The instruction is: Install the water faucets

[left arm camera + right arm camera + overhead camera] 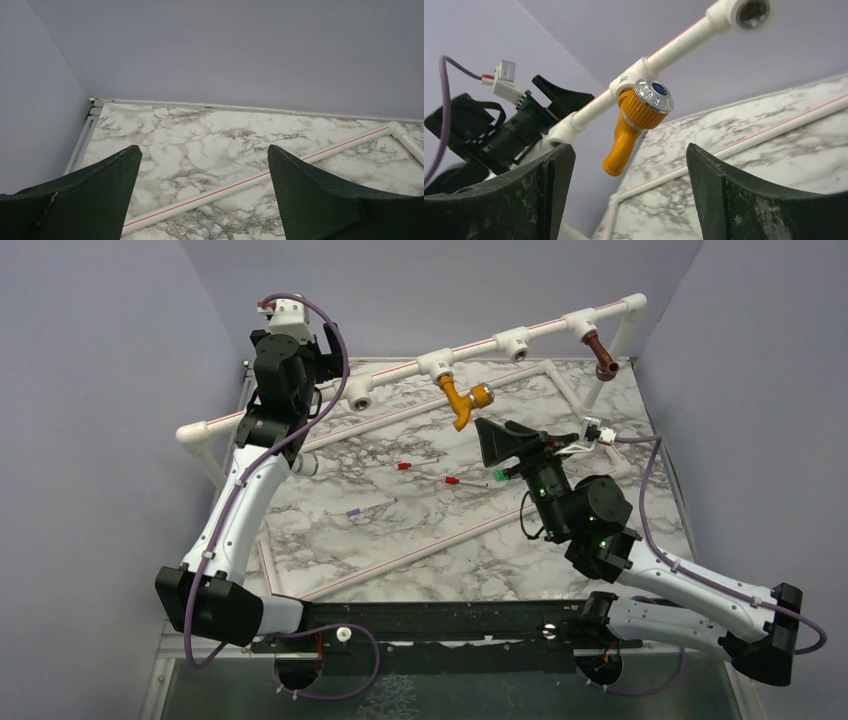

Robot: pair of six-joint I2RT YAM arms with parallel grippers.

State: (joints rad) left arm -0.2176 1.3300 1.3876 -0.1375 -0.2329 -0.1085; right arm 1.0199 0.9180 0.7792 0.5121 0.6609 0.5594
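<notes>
An orange-yellow water faucet (459, 400) hangs spout-down from a white tee on the raised pipe rail (395, 373). In the right wrist view this faucet (633, 125) shows its silvery cap, just beyond my fingertips and free of them. My right gripper (497, 443) (629, 149) stands open right below and in front of it, holding nothing. A dark brown water faucet (600, 354) hangs from the tee near the rail's right end. My left gripper (324, 350) (205, 150) is open and empty at the back left, above the marble table (200, 135).
Two tees (517, 343) (358, 393) on the rail have open sockets. A white pipe frame (400, 560) with red stripes lies flat on the table. Small red-tipped pieces (452, 481) and a purple bit (352, 511) lie mid-table. Lilac walls close in on three sides.
</notes>
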